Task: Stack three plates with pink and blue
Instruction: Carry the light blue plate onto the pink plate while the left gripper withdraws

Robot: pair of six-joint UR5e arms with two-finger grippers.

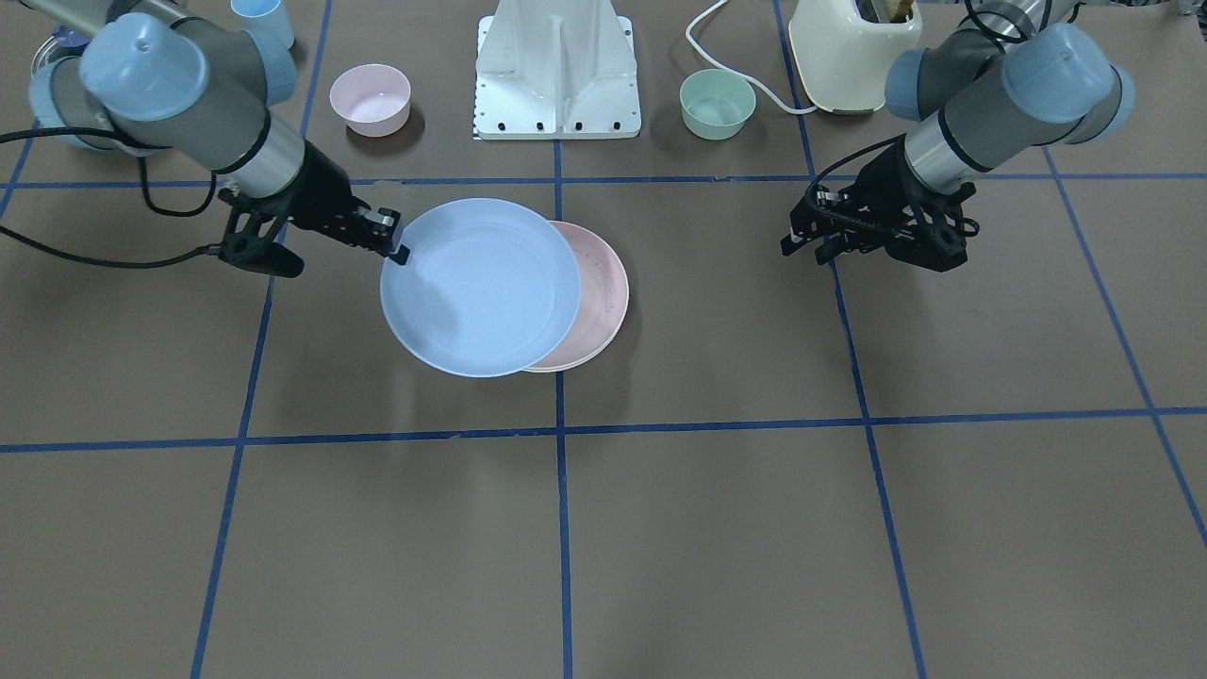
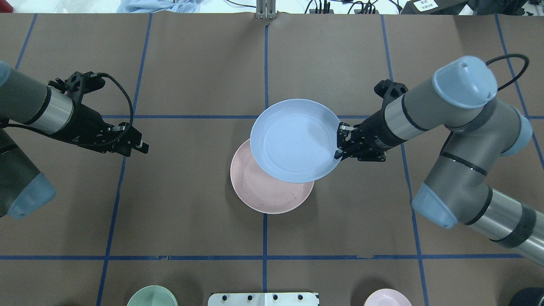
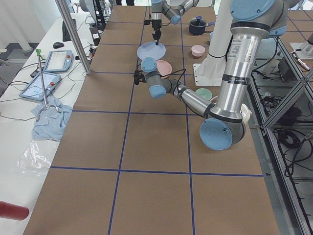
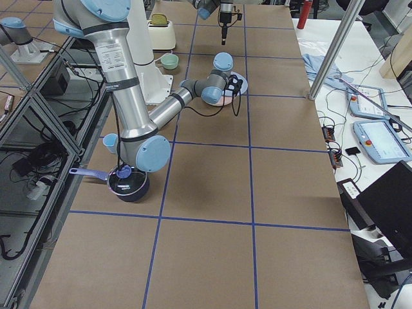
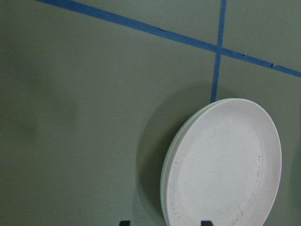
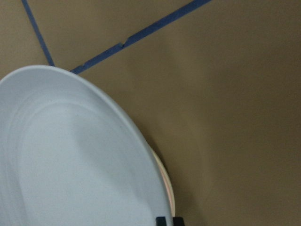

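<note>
The right gripper has its jaws pinched shut on the rim of the blue plate, gripping it at the plate's right edge in the overhead view. Only that bit of rim sits between the jaws; the rest of the plate reaches out to the left of them, roughly level and lifted off the table. It hangs over the upper part of the pink plate, off-centre, so the lower half of the pink one shows just below the middle of that view.

From the left wrist camera the pink plate lies on top of a cream plate, whose pale rim peeks out along its left side, so 2 plates are stacked on the table and 1 is in the air.

The left gripper hovers at the left of the overhead view, well apart from the plates, its 2 fingertips spread and nothing between them.

A small pink bowl and a mint bowl sit along the top of the front view.
</note>
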